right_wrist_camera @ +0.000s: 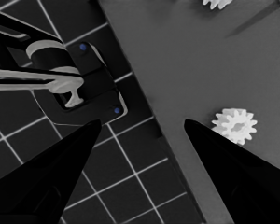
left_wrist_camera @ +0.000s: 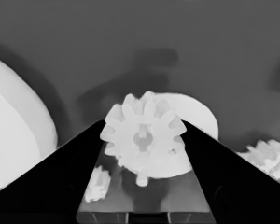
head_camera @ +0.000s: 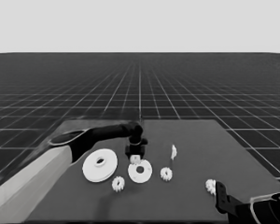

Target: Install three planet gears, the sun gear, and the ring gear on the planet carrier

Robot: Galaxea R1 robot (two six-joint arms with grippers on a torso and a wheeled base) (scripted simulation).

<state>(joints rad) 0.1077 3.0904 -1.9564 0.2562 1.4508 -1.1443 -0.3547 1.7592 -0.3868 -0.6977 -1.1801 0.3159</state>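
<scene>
Gear time: the left claw [head_camera: 136, 154] is out over the middle of the bench [head_camera: 196, 186], and it's closed on a small planet gear [left_wrist_camera: 143, 135], one black finger on each side of the toothed rim. In the left wrist view you can see something lighter inside the gear's centre hole. It's held just above the far edge of the smaller round part [head_camera: 140, 171], the planet carrier, which lies flat on the bench. Can't tell if the gear is touching it or hanging a bit above.

No containers here at all, and the carrier's top looks bare apart from that held gear at its edge, nothing seated on it that I can make out.

Right next to the carrier, on its left, lies the larger round part [head_camera: 100, 164], the ring gear, also flat. Another gear [head_camera: 118, 184] sits in front of the gap between the two discs, and one more [head_camera: 166, 174] just right of the carrier. The thin white piece [head_camera: 173, 151] lies a bit farther back on the right.

Fourth gear [head_camera: 210, 186] is near the bench's right front, close to the parked right claw [head_camera: 220, 196] at the lower right corner. That claw's fingers are spread wide apart, holding nothing.
</scene>
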